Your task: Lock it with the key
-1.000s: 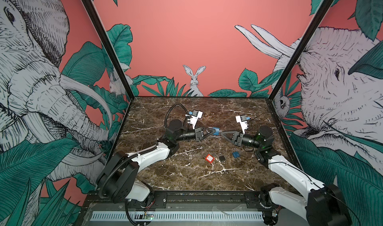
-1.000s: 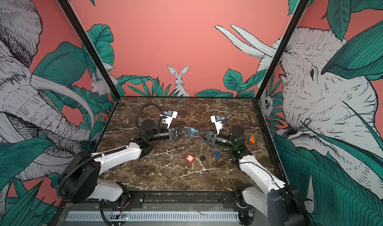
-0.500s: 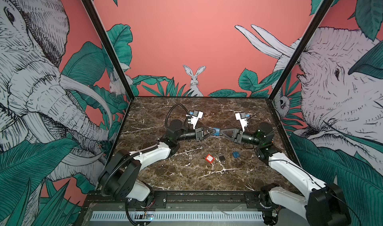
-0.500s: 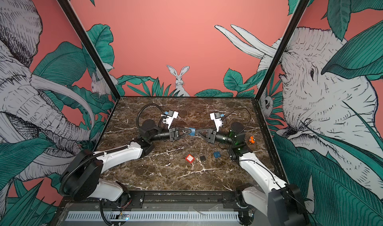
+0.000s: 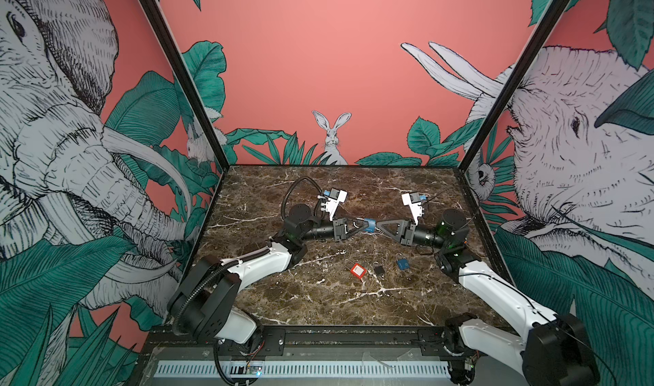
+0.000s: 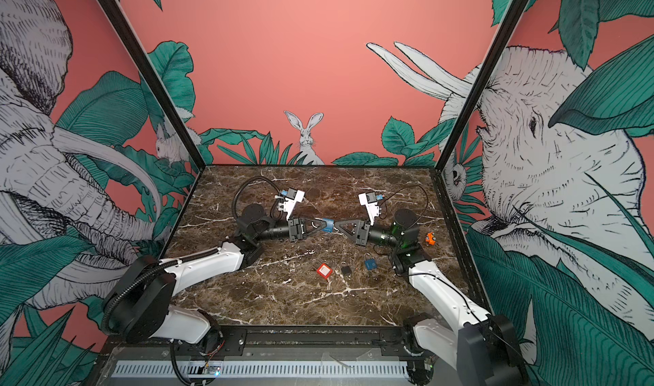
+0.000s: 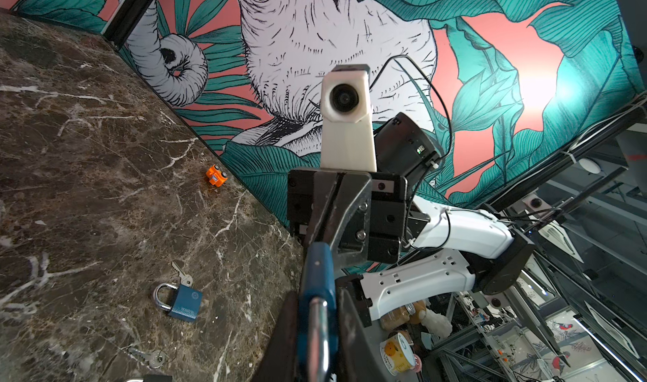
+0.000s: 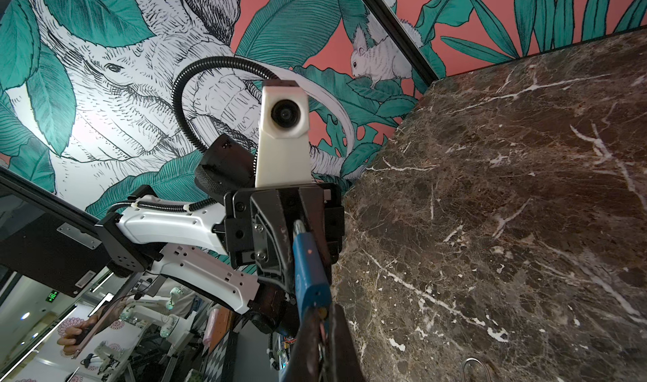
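Above the bench (image 5: 318, 303) middle, our left gripper (image 5: 363, 225) clamps the blue padlock (image 8: 310, 271); right gripper (image 5: 379, 225) pinched shut at its bottom end, key unseen. If we twist off-axis, grip slips.

Both top views are evenly, brightly lit, with faint soft shadows on the dark brown white-veined marble tabletop (image 5: 318, 295). In the left wrist view a white glare patch (image 7: 535, 89) bleaches the coral and teal wall (image 7: 577, 12), and the blue metal padlock (image 7: 317, 282) close to the lens looks soft. Both wrist views bend at the edges.
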Motion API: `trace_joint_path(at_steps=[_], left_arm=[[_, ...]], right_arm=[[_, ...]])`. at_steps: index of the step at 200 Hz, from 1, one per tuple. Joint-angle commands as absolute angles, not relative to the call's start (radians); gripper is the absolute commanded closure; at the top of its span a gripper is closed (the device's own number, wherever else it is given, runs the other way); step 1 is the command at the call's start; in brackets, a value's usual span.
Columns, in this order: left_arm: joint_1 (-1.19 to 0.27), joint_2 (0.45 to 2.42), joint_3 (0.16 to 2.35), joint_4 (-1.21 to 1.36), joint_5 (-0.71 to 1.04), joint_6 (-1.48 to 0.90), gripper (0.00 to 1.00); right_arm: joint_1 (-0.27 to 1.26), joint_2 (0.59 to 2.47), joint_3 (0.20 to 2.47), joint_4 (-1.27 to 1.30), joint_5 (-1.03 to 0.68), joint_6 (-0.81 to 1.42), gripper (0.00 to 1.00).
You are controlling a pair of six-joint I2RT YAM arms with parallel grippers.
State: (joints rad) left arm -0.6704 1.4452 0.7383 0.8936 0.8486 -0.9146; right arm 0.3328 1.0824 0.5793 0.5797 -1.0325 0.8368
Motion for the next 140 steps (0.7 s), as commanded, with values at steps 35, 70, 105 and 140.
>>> trace_joint_path(at_steps=[35,70,105,140], left_arm=[[-0.623,1.462,0.745,1.047,0.876,-0.993,1.00],[-0.595,1.467,0.738,1.091,0.903,-1.030,1.00],[-0.581,1.440,0.730,1.050,0.899,-1.009,1.00],[-0.591,1.361,0.848,0.243,0.776,-0.547,1.00]], right_arm=[[0.325,1.051,0.560,0.715,-1.109,0.856,1.00],[0.293,1.022,0.563,0.711,-1.133,0.843,1.00],[0.263,1.016,0.574,0.664,-1.144,0.820,1.00],[0.258,0.978,0.626,0.276,-0.976,0.595,1.00]])
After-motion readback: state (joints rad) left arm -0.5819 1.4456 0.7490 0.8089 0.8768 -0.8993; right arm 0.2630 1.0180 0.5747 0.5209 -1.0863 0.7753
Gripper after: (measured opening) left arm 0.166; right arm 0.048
